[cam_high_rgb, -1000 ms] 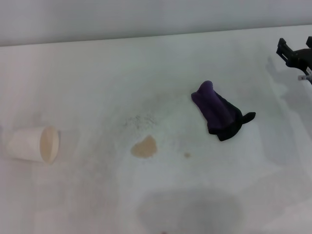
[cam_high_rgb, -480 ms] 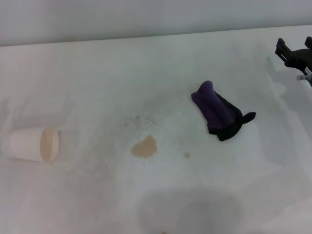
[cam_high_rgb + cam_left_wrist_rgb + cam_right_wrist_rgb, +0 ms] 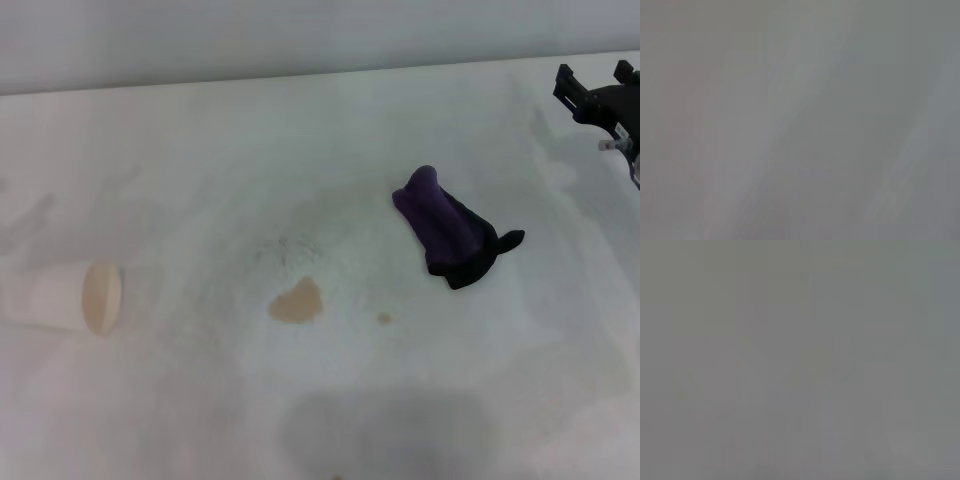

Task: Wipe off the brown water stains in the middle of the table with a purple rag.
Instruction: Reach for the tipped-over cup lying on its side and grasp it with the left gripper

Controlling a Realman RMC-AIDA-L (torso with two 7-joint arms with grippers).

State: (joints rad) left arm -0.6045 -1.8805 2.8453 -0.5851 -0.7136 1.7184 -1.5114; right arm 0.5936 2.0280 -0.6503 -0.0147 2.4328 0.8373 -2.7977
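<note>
A: Since the earlier frames the right gripper (image 3: 597, 85) has shifted up and inward along the table's far right edge; before, it sat a little lower and closer to the picture's border. The paper cup (image 3: 70, 297) has stayed where it was.

B: And the claw's fingers?

A: Two dark prongs stand apart with a clear gap between them, nothing held. It looks spread wide, hanging above the table (image 3: 200, 160).

B: Where is the purple rag (image 3: 448, 230) from there?

A: Nearer the robot and to the claw's left, well apart from it. It lies as a lumpy, elongated bundle, purple at its far end and blackish at its near end, with a small dark flap sticking out toward the claw's side.

B: The brown water stains (image 3: 297, 301)?

A: Farther again from the claw, beyond the rag, leftward and nearer the robot. The tan blotch lies flat on the white top, and a tiny brown dot (image 3: 384, 318) sits between it and the rag's near end, apart from both. A faint grey speckled smudge (image 3: 287, 247) lies just past the blotch.

B: The left gripper?

A: Not in the head view. Both wrist views show only a plain grey blur, so nothing can be read from them.

B: The cup?

A: On its side at the far left, mouth facing the stains, the farthest thing from the claw.
</note>
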